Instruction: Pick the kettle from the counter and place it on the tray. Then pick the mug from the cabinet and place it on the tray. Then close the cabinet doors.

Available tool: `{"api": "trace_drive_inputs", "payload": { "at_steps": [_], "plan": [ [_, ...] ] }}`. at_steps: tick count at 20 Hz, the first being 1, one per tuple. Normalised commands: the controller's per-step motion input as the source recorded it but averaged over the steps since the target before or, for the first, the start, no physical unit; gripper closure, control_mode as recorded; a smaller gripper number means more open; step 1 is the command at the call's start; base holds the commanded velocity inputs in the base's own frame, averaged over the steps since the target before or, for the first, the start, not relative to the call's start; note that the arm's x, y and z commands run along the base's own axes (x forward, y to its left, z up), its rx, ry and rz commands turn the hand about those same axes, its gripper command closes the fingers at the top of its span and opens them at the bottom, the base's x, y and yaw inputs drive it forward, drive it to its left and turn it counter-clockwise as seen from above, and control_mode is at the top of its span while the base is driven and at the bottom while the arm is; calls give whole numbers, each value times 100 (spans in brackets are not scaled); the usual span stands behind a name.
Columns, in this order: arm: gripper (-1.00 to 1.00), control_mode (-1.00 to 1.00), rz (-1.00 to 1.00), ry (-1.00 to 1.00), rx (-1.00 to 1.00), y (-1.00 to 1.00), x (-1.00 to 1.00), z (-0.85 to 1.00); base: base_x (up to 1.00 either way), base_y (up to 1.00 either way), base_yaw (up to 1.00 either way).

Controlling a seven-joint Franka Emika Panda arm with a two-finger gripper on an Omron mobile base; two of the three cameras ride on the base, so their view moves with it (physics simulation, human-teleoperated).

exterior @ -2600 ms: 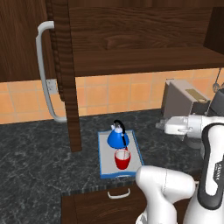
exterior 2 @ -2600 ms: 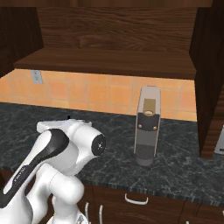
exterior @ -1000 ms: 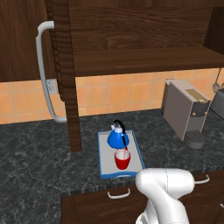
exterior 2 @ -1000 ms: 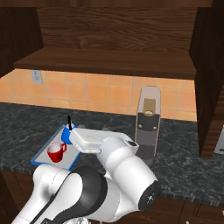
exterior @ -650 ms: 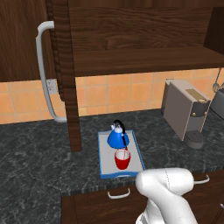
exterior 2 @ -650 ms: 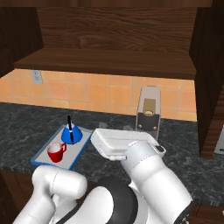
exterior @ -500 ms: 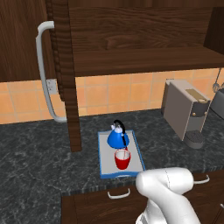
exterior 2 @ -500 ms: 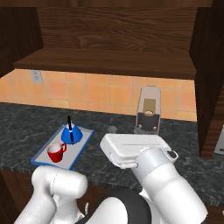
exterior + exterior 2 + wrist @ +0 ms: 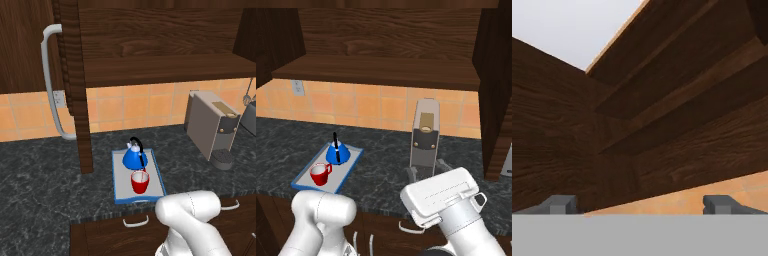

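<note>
Blue kettle (image 9: 133,157) sits on tray (image 9: 119,187), far end; red mug (image 9: 140,182) upright just at its 6 o'clock, same tray, on dark bench (image 9: 45,185). Fingers (image 9: 640,204) spread wide, holding nothing, facing cabinet (image 9: 677,125) interior. Cabinet doors (image 9: 75,90) open. Coffee machine (image 9: 212,127) at tray's 2 o'clock.

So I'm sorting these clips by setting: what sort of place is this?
A kitchen, rendered: a dark marbled counter under an open wood wall cabinet, orange tile behind, and a coffee machine beside a tray holding a kettle and mug.
</note>
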Motion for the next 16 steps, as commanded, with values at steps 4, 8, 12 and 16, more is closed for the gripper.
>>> {"api": "trace_drive_inputs", "payload": {
  "at_steps": [4,8,12,16],
  "plan": [
    [-100,-100,0,-26,3,-53,9,-1,0,0,0],
    [-100,-100,0,-7,9,-53,4,-10,0,0,0],
    [-100,-100,0,-4,14,-56,3,-21,0,0,0],
    [-100,-100,0,-14,1,-59,-1,34,0,0,0]
  ]
}}
